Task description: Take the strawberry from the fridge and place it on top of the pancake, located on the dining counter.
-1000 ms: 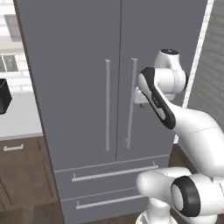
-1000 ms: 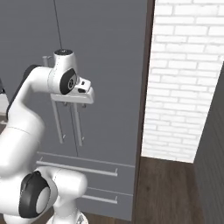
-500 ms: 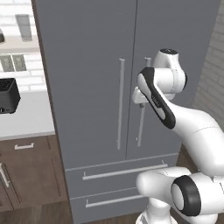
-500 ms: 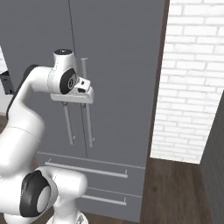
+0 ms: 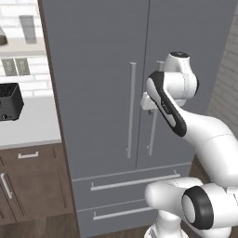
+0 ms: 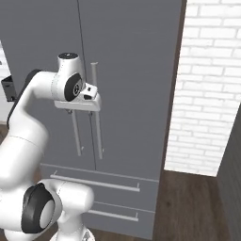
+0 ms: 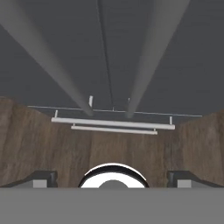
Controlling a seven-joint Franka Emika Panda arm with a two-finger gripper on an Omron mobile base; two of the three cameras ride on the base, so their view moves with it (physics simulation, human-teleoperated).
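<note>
Glossy white robot arm (image 5: 204, 135) built of rounded, bulbous segments. Dark charcoal discs cap the joints; one large black ring sits at the base joint (image 5: 197, 209), another on the wrist. A black band runs along the forearm link (image 5: 167, 104). White flat end effector (image 6: 80, 110) block with two small dark finger tips (image 7: 43, 178).

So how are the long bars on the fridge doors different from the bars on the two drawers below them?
The door handles stand upright, side by side at the seam between the two doors of the fridge; the drawer handles lie flat, one above the other. The door handles look longer and slimmer for their length. The robot's open gripper hangs in front of the door handles, well above the drawer handles. All are thin grey bars.
</note>
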